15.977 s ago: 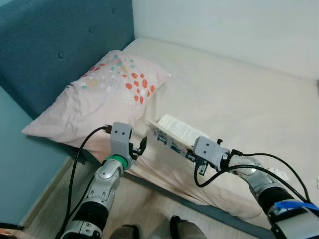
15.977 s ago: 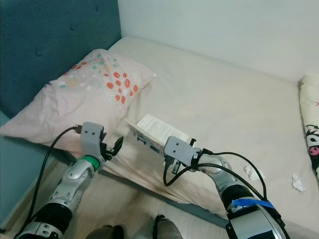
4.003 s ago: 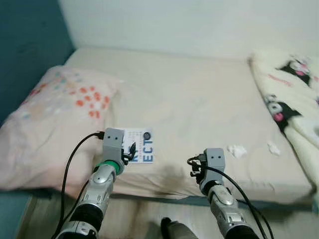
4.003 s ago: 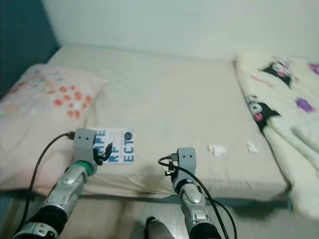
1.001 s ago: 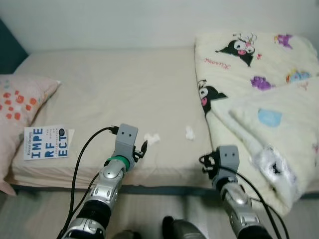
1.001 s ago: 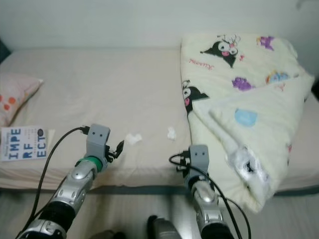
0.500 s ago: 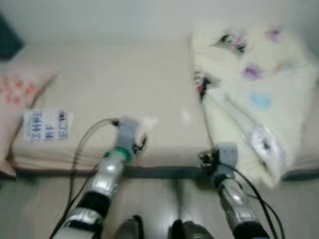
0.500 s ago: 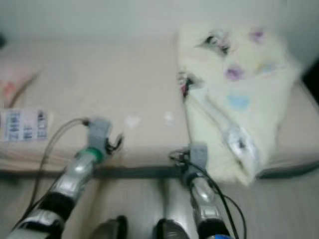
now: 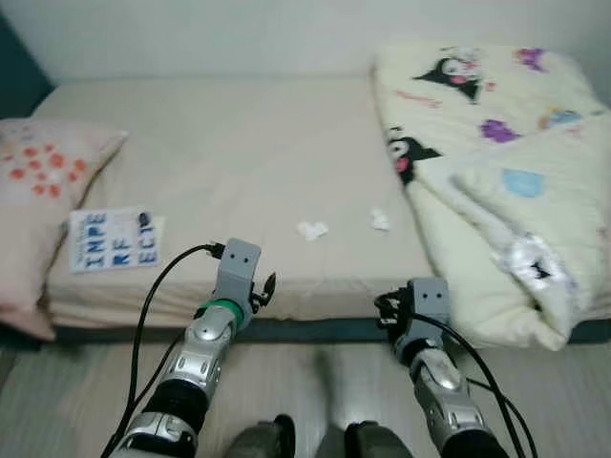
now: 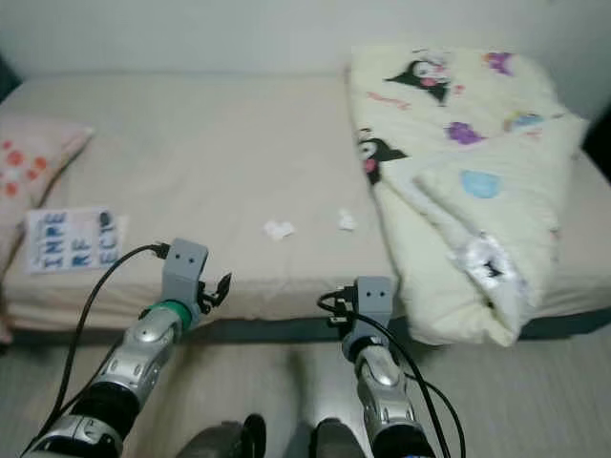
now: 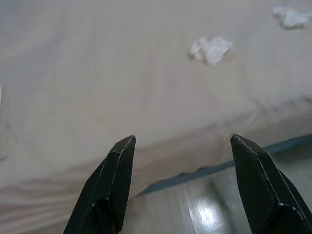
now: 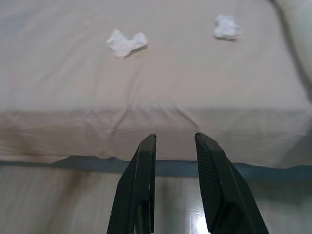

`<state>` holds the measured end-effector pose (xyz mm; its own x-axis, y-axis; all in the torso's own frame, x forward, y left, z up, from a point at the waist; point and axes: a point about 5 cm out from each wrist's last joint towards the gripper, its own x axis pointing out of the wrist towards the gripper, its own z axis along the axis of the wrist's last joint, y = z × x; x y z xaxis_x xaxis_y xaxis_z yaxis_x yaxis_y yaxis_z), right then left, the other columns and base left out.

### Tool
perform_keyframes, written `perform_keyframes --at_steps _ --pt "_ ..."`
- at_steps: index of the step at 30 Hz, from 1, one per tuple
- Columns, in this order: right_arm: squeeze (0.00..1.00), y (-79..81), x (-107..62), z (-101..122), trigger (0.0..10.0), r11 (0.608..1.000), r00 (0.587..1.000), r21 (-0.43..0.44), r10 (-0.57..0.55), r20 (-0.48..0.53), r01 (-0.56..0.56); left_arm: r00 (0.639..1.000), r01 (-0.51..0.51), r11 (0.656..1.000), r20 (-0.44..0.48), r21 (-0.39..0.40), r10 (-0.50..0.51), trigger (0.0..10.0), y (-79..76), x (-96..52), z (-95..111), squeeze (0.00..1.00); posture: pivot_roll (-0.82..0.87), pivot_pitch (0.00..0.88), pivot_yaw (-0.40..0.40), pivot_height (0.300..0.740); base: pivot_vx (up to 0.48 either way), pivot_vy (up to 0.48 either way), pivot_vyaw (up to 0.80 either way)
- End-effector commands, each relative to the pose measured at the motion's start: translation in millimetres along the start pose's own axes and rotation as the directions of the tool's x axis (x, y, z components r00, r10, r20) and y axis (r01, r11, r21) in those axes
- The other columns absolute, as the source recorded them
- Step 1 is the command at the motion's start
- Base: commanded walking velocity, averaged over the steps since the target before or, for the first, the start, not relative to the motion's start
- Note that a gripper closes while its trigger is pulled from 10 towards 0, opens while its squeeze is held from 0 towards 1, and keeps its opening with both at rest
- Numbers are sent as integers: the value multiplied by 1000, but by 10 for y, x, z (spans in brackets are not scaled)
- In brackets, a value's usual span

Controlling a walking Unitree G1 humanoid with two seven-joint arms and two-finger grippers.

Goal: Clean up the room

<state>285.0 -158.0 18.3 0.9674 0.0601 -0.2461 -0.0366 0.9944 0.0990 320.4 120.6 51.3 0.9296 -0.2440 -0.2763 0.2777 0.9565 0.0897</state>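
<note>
Two crumpled tissues, one (image 9: 310, 230) left of the other (image 9: 380, 219), lie near the bed's (image 9: 239, 162) near edge. Left tool (image 11: 180, 183) spread wide, empty; right tool (image 12: 174, 180) narrowly parted, empty, both before the bed edge.

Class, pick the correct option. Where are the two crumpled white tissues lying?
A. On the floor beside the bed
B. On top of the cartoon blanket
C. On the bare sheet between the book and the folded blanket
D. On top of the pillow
C: both crumpled tissues lie on the beige sheet, with the book to one side and the folded cartoon blanket to the other.
</note>
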Motion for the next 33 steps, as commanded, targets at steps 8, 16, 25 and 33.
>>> perform_keyframes --at_steps 8,16,25,33 --pt "0 -86 -60 -40 10000 998 999 -49 -46 27 47 998 -56 993 9 -102 58 10000 72 -67 -92 0 13 89 70 740 0 0 0" --pt "0 -126 -30 1 10000 997 998 -53 -54 36 56 988 -155 975 0 -157 157 10000 238 -75 -113 0 4 58 51 740 0 0 0" --pt "0 -117 33 91 10000 997 995 -47 -63 78 67 985 -157 974 49 -164 167 10000 244 -51 -41 0 6 28 37 740 0 0 0" --pt "0 -65 66 132 10000 998 994 -22 -55 90 57 987 -137 982 63 -132 146 10000 206 -29 -17 0 12 21 30 740 0 0 0"
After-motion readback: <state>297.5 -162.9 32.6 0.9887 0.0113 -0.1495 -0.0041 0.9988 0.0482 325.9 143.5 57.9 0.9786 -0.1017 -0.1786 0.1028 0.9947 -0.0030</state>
